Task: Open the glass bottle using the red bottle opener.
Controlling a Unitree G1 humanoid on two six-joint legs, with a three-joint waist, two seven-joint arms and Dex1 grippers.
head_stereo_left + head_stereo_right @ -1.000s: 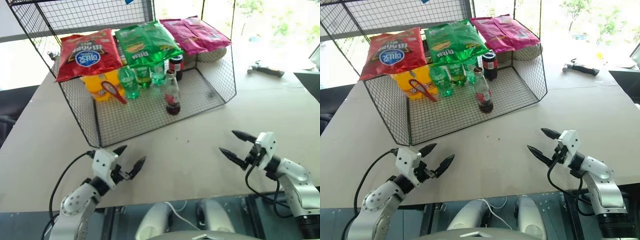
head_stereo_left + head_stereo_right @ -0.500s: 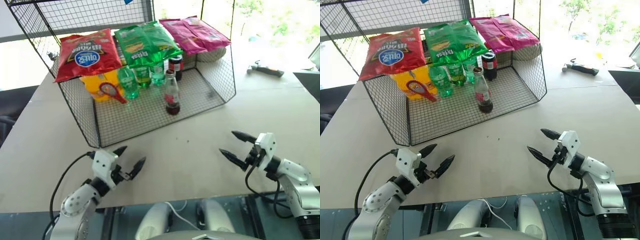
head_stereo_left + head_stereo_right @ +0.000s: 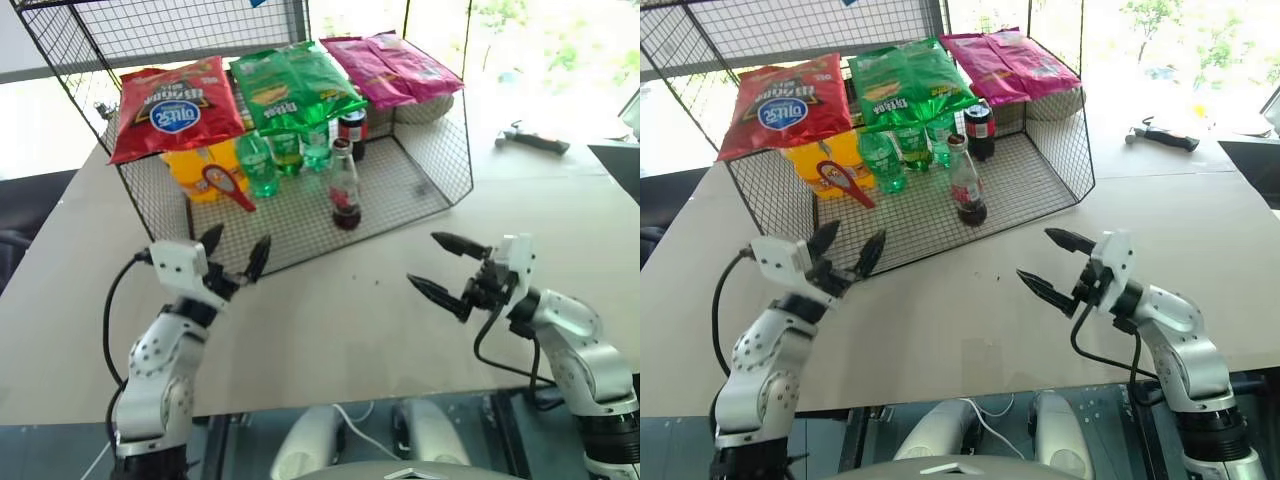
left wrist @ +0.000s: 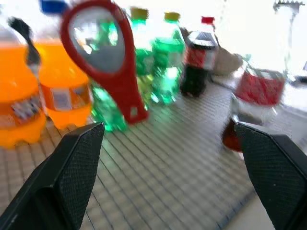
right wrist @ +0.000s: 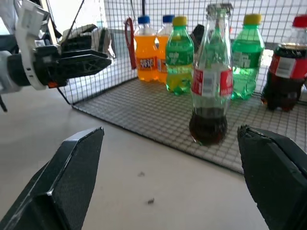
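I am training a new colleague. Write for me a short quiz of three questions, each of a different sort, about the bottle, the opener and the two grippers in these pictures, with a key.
1. True or false: the left gripper holds the red bottle opener.
2. Multiple choice: the glass bottle stands A) on the bare table, B) on the wire mesh floor of the basket, C) in the right gripper.
3. Fill in: the opener leans against the ______ bottles.

Key: 1. False; its fingers are open and empty. 2. B. 3. orange.
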